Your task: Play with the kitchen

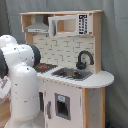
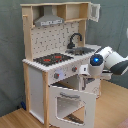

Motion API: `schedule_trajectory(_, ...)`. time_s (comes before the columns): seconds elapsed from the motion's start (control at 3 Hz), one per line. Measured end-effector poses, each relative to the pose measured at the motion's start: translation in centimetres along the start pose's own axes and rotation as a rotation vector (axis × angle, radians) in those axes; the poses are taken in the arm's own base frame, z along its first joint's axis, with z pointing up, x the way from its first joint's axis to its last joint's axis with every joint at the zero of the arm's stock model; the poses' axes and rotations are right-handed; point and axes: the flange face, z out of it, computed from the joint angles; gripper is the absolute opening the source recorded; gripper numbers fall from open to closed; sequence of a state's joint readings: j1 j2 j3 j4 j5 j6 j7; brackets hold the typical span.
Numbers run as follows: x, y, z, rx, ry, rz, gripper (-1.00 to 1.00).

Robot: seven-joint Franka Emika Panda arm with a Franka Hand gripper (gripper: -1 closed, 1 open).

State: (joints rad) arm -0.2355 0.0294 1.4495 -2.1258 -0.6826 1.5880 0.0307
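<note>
Your kitchen (image 1: 70,60) (image 2: 60,55) stands on the wood floor (image 2: 15,117) against a grey curtain backdrop (image 2: 10,50) in both exterior views, with the red-ringed hob (image 2: 51,59), the black faucet (image 2: 75,39) over the sink (image 2: 84,50), and the oven door (image 2: 70,102) wide open in the second exterior view. The white arm (image 2: 107,60) comes in from the second exterior view's right, and its blue-lit wrist sits right at the counter's front edge above that door. The gripper (image 2: 85,81) is tucked between the arm and the cabinet front, so you honestly can't tell how it's set.
</note>
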Motion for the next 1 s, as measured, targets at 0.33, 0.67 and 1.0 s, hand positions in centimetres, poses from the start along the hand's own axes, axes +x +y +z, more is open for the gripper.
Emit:
schedule_trajectory(0.33, -0.8, 0.0, -1.3, -0.085, -0.051, -0.005, 1.00)
schedule_trajectory(0.67, -1.4, -0.2, -2.5, -0.195, -0.093, -0.014, 1.00)
schedule_trajectory(1.0, -1.8, -0.2, -3.5, -0.308, -0.116, -0.024, 1.00)
